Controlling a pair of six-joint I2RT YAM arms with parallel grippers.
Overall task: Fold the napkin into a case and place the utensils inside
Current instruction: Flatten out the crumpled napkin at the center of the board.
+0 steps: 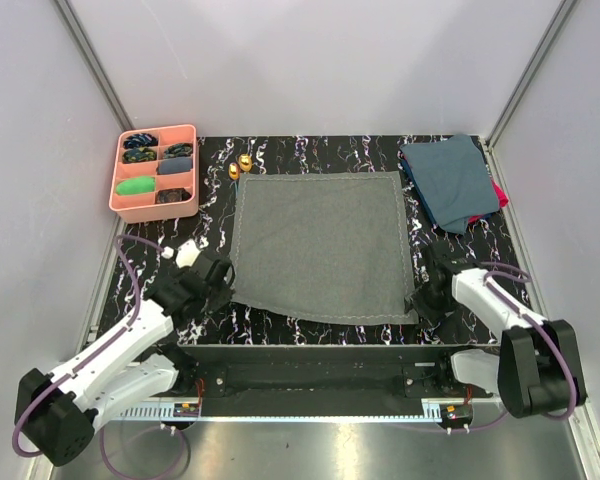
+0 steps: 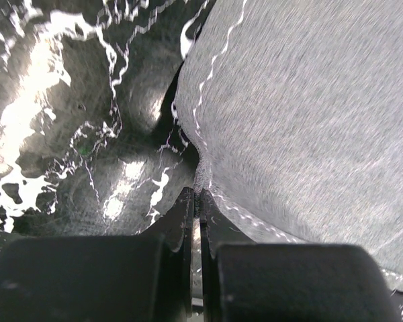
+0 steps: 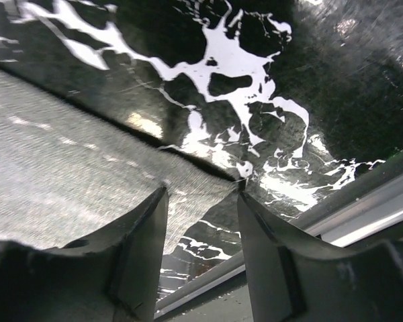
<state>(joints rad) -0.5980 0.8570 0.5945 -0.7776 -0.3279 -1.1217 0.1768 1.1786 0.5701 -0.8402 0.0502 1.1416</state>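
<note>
The grey napkin (image 1: 320, 245) lies spread flat on the black marbled table (image 1: 310, 155), unfolded. My left gripper (image 1: 223, 285) is at its near left corner, shut on the napkin's hem (image 2: 200, 176), which bunches between the fingers. My right gripper (image 1: 420, 297) is at the near right corner, open, its fingers (image 3: 148, 228) straddling the napkin's corner (image 3: 201, 184) without closing on it. Two gold utensils (image 1: 239, 165) lie side by side just beyond the napkin's far left corner.
A pink compartment tray (image 1: 156, 171) with small items stands at the far left. Folded dark blue-teal cloths (image 1: 450, 180) over something red lie at the far right. The table's metal front rail (image 3: 363, 208) runs close under my right gripper.
</note>
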